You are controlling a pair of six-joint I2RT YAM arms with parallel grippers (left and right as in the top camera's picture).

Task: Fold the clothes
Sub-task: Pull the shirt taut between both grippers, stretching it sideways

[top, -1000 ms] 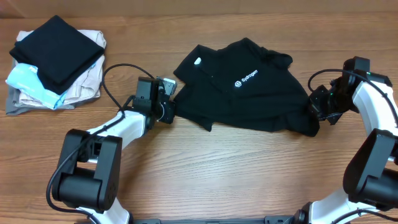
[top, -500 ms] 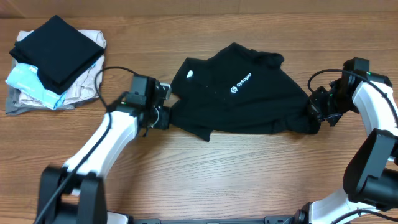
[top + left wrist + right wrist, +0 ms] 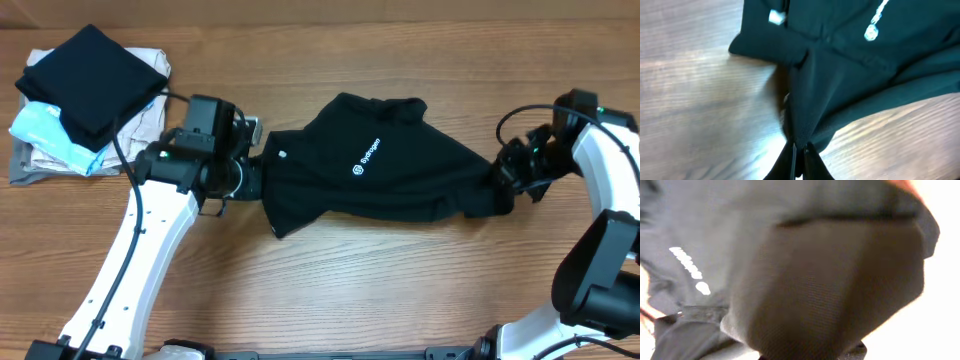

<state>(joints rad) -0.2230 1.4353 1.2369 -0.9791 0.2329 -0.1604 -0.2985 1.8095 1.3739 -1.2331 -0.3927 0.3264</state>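
**Item:** black shirt point(image 3: 390, 175). It lies across the middle of the table point(image 3: 400, 300), drawn out lengthwise between the two arms. It is well apart from the stack of folded garments point(image 3: 85, 100) at the far left corner.

**Handling, as judged:** light, soft, limp fabric. It sags and bunches, holds no shape, and should not slip from a firm pinch. It is best taken at hems, sleeve edges or corners, both ends together.

**Left gripper** point(image 3: 250, 180): jaws closed tight on a gathered fold at the shirt's left end, confirmed in the wrist view.

**Right gripper** point(image 3: 508, 180): closed on bunched cloth at the right end. Its wrist view is blurred and filled with fabric.
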